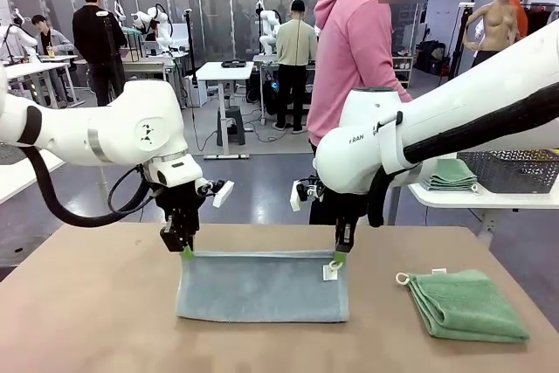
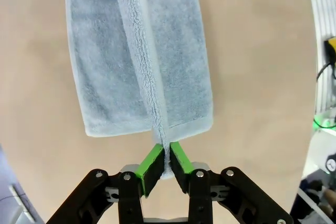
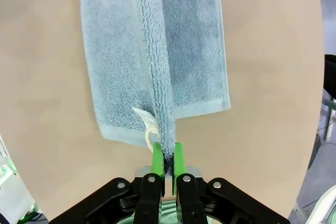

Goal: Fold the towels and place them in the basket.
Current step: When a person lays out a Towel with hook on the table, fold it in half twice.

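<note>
The pale blue-grey towel (image 1: 262, 290) lies across the middle of the brown table (image 1: 87, 312), with its far long edge lifted a little. At that edge's left corner my left gripper (image 1: 186, 251) is shut on the cloth. My right gripper (image 1: 339, 257) is shut on the right corner, next to the small white tag (image 1: 332, 270). In the left wrist view the towel (image 2: 142, 61) hangs from the left gripper (image 2: 165, 163). The right wrist view has the towel (image 3: 157, 61) hanging from the right gripper (image 3: 168, 163), its tag (image 3: 149, 127) just above the pads. The mint green towel (image 1: 467, 306) lies folded at the table's right. The dark wire basket (image 1: 515, 172) stands on a white side table at far right.
A person in a pink hoodie (image 1: 354, 50) stands at the table's far edge, behind my right arm. Another folded green cloth (image 1: 452, 174) lies beside the basket on the white side table (image 1: 489, 198). Bare tabletop stretches to the left of the blue-grey towel.
</note>
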Robot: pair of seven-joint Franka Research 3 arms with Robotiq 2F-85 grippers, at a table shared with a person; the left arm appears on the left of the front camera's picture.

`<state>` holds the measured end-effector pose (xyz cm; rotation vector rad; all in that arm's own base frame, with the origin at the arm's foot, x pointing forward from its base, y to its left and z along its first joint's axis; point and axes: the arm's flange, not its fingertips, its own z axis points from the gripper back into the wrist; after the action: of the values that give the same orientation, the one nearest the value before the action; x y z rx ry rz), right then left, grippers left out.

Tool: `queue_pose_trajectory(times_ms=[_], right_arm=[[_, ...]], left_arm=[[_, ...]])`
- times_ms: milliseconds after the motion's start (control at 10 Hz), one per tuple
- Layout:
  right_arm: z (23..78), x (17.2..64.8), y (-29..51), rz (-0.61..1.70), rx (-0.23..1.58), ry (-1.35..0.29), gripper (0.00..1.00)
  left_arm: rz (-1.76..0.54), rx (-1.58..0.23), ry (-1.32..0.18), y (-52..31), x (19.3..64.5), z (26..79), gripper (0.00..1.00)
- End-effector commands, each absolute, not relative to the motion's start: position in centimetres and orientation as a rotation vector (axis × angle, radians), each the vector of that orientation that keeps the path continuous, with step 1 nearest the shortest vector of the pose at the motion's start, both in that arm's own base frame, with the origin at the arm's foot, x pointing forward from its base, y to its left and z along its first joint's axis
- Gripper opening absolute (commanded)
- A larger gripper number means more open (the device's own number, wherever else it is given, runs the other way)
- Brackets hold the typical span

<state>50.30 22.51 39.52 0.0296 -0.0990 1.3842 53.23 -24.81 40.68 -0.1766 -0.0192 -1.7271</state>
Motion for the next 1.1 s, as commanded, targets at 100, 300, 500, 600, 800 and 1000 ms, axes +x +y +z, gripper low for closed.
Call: queue_pose_trajectory(times_ms=[100,300,500,600,800,1000], right_arm=[[38.5,52.3,22.5,1.438,0.025,-0.074,0.00],[37.0,53.7,22.8,1.441,0.041,-0.046,0.00],[35.9,54.4,23.1,1.433,0.031,-0.049,0.00],[35.4,54.9,23.3,1.427,0.023,-0.050,0.00],[34.9,55.1,23.8,1.412,0.033,-0.062,0.00],[34.5,55.3,24.1,1.380,0.015,-0.050,0.32]], left_arm=[[-1.705,-0.219,0.044,-25.4,56.3,39.3,0.00],[-1.660,-0.244,0.051,-25.6,57.4,37.9,0.00],[-1.641,-0.225,0.024,-25.9,58.1,36.6,0.00],[-1.626,-0.220,-0.001,-25.9,58.7,36.1,0.00],[-1.604,-0.217,-0.014,-26.2,59.2,35.6,0.00],[-1.584,-0.203,-0.001,-26.4,59.3,35.4,0.21]])
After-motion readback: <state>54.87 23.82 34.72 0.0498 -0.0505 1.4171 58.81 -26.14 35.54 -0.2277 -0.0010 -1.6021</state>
